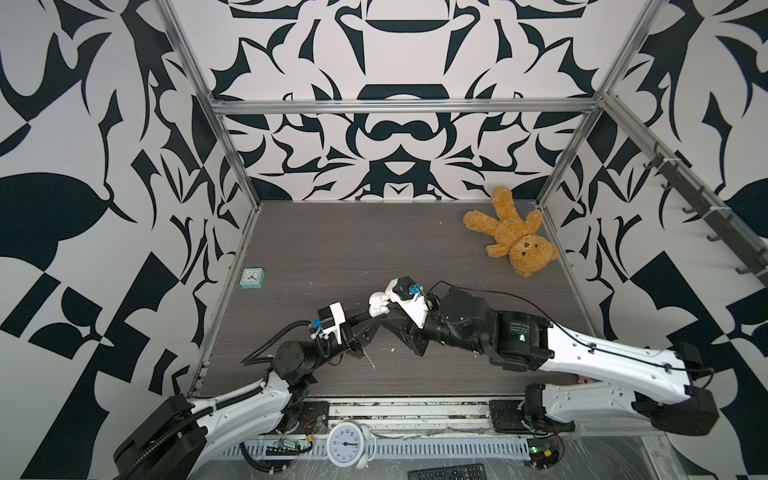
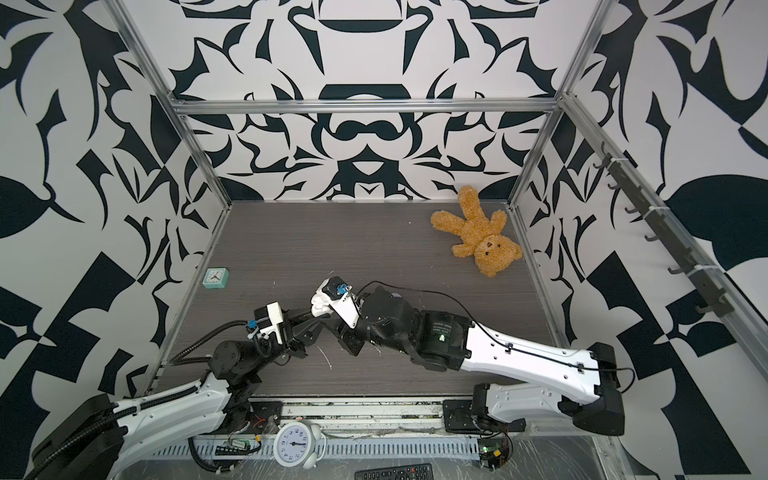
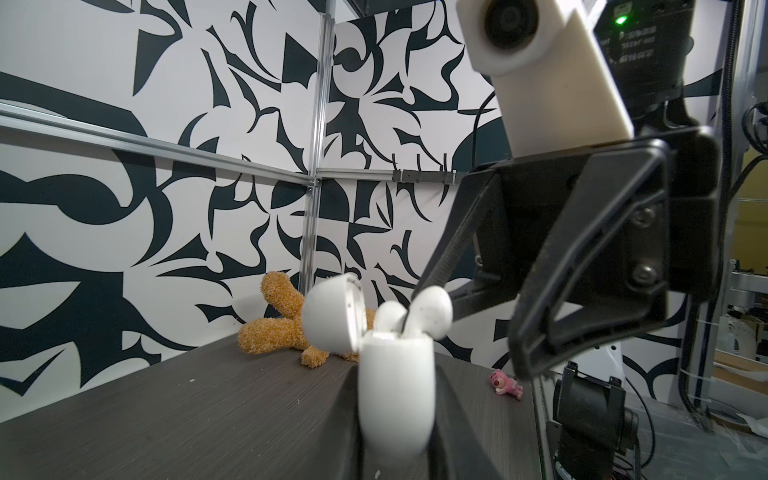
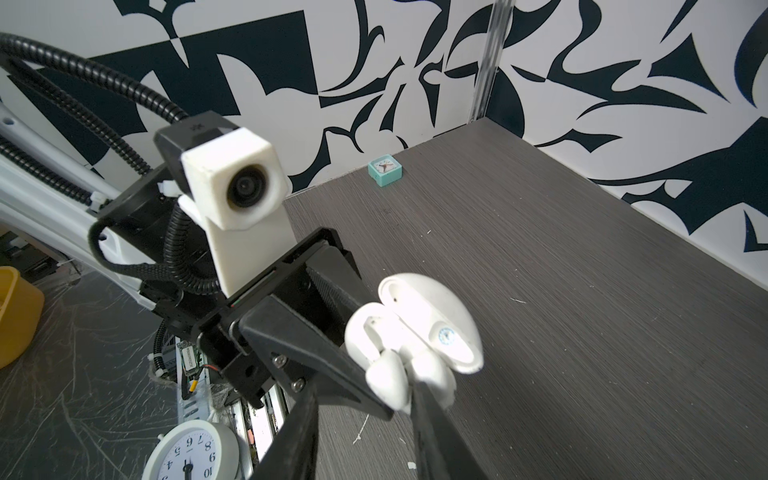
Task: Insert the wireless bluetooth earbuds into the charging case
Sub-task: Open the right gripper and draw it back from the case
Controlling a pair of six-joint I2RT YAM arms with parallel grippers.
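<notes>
Two grippers meet above the grey tabletop (image 1: 332, 249) midway through an earbud-stowing job. The left gripper (image 4: 365, 337), its fingers clamped on the base of the white charging case (image 3: 395, 386), presents the case upright. The lid (image 3: 330, 311) is swung open on the side away from the opposing fingers. The right gripper (image 3: 435, 302), its fingers (image 3: 446, 257) parted wider than a bud, holds nothing, with one fingertip by the head of a white bud. This earbud (image 4: 387, 380) has its stem already in the mouth of the case. A second white bud, the seated earbud (image 3: 390, 316), stands in the neighbouring socket, just beside the right fingertips.

The step in hand looks to be inserting this second bud, with the case close to full. The next move likely calls for a straight push along the stem until the head sits level with its neighbour. The fingers must then back away without disturbing the bud, while the left fingers give a steady hold.

Counted, largest first:
- One brown teddy bear (image 1: 511, 232), well beyond the right fingers.
- One round white alarm clock (image 1: 347, 444), well apart from both sets of fingers.
- One small teal clock (image 1: 253, 278), well apart from the left fingers.
- One charging case.
- One pink toy figure (image 3: 507, 382), well apart from the right fingers.
- Two white earbuds.

No purple earbud and no second case shows in any view.
</notes>
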